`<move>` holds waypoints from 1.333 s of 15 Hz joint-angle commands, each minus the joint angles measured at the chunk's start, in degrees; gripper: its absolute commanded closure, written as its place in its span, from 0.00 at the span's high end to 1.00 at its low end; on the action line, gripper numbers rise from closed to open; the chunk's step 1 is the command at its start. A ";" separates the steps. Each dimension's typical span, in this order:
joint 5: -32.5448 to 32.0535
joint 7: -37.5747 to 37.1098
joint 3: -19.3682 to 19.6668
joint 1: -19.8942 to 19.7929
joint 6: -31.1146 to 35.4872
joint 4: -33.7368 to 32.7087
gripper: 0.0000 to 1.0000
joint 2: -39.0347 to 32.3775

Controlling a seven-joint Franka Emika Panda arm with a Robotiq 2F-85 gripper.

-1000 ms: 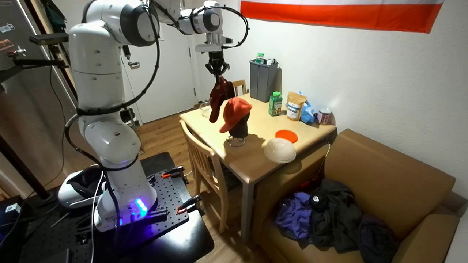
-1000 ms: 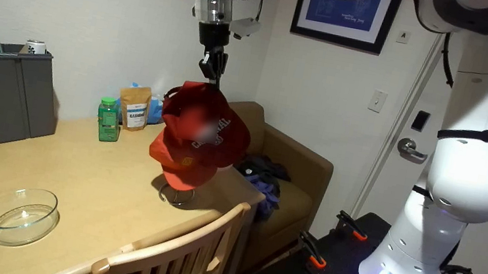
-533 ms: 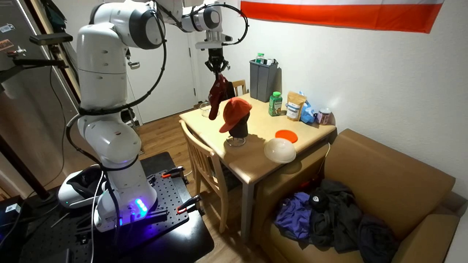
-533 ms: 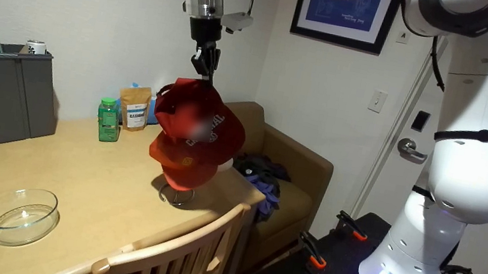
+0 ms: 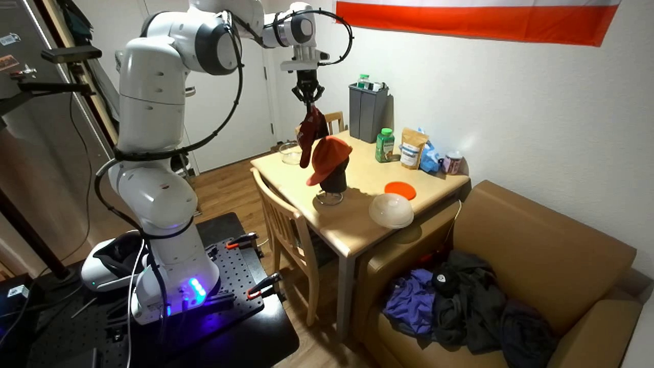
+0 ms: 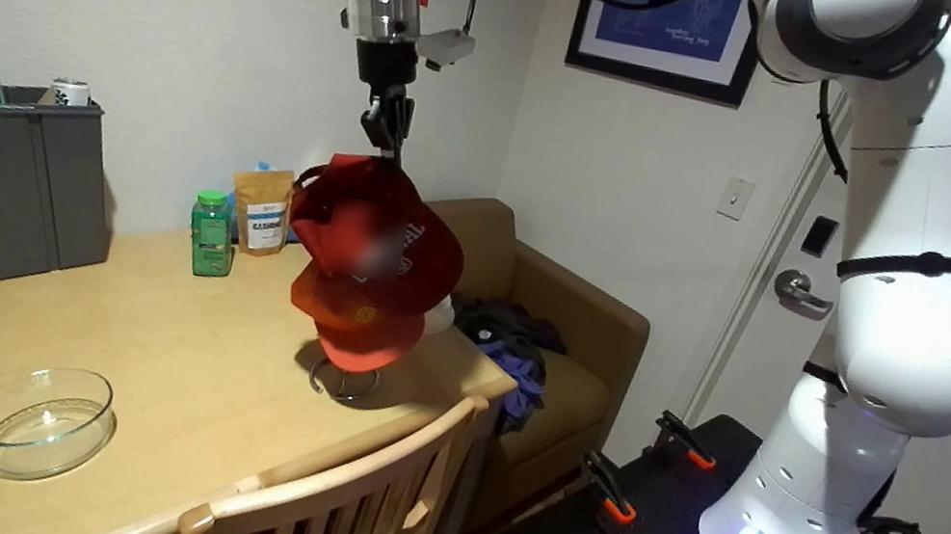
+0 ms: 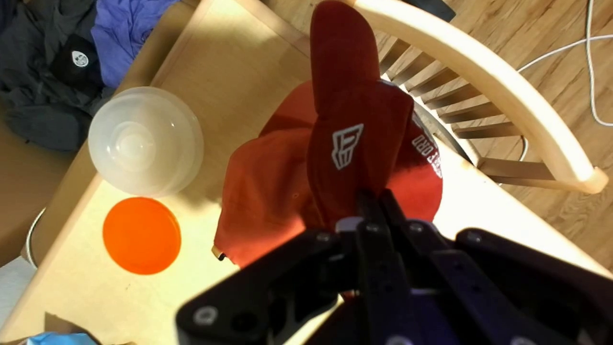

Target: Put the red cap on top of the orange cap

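Observation:
The red cap [image 5: 310, 134] is dark maroon and hangs brim-down from my gripper [image 5: 308, 108], which is shut on its fabric. The orange cap [image 5: 331, 155] sits on a dark head-shaped stand [image 5: 334, 180] on the table. In that exterior view the red cap hangs just to the left of the orange cap's crown. In an exterior view the red cap [image 6: 434, 255] covers the upper part of the orange cap [image 6: 360, 337]. In the wrist view the red cap [image 7: 354, 139] overlaps the orange cap [image 7: 268, 179] below it. I cannot tell whether the caps touch.
A wooden chair [image 5: 286, 214] stands at the table's edge. On the table are a glass bowl [image 6: 44, 426], an orange disc [image 5: 400, 190], a translucent bowl [image 5: 391, 210], a green bottle [image 5: 384, 145], a pouch [image 5: 412, 149] and a grey bin [image 5: 368, 113]. A couch [image 5: 541, 255] adjoins the table.
My gripper has carried the red cap slightly right in one exterior view and left in the other exterior view, closer over the orange cap. The orange cap has not moved.

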State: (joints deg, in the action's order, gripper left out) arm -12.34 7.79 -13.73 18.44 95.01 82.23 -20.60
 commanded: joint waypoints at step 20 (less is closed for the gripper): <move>6.71 4.99 0.65 -3.94 4.15 -11.39 0.01 -13.09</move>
State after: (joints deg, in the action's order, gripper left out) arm -7.29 11.24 -13.01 16.08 97.04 71.93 -32.11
